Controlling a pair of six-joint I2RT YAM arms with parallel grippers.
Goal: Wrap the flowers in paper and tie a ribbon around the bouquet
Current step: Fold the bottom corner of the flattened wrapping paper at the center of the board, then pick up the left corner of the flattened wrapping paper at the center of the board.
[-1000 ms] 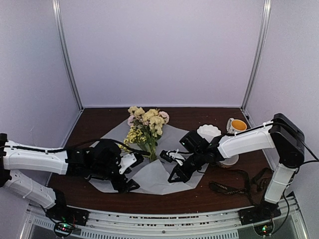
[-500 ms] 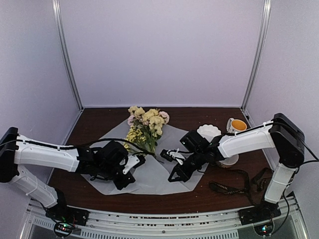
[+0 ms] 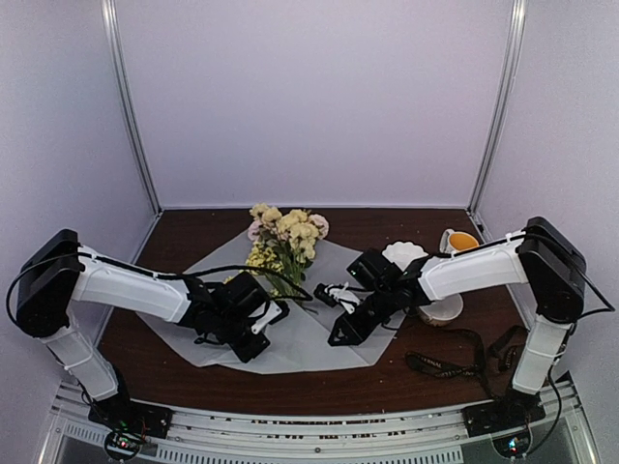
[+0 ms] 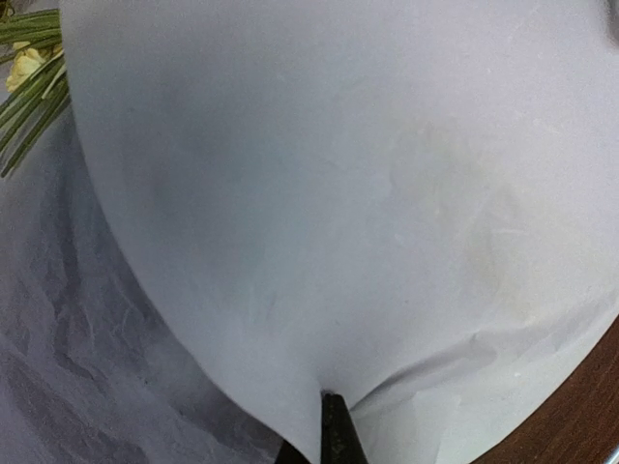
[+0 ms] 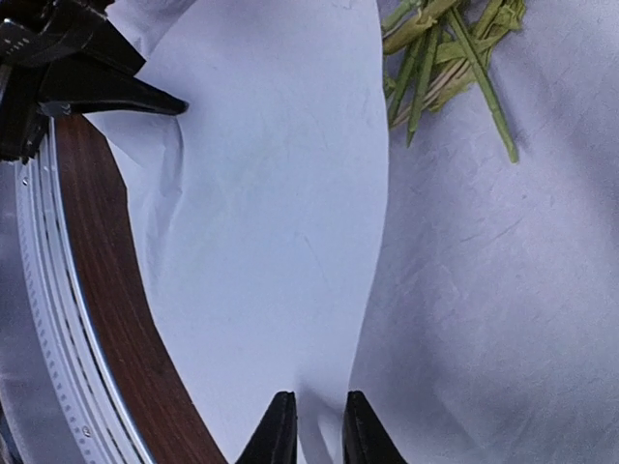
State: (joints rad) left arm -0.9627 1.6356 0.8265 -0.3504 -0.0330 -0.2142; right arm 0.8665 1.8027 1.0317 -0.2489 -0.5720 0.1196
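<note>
Paper [image 3: 302, 340]: large, thin, pale sheet at table centre in top view, its near edge raised into a soft fold. Judged v. light and limp, easy to crease or tear, and prob. slides on the wood. Best taken by a pinch at an edge or corner, both sides at once so the fold rolls evenly.

Flowers [image 3: 285, 232] lie on the paper, blooms to 12 o'clock. The stems [image 5: 447, 50] point to 6, cut ends just beside the fold's edge. Blooms look fragile, so hold by the stems only, and lightly.

Left gripper [image 3: 256, 333], at 7 o'clock of the flowers: jaws pressed together on the paper's near edge. In the left wrist view the sheet bulges up from the fingertips [image 4: 334, 435].

Right gripper [image 3: 343, 329], at 5 o'clock of the flowers: in its wrist view the jaws stand a slit apart w/ the fold's edge running into the gap. Can't tell if it grips the sheet or is loose.

Ribbon [image 3: 440, 365]: dark strip lying loose on the bare table [image 3: 387, 385] at 4 o'clock of the paper, well apart from both grippers. Limp, so take it near an end.

White scalloped bowl [image 3: 404, 253] and cup [image 3: 460, 242] stand at 2 o'clock.
</note>
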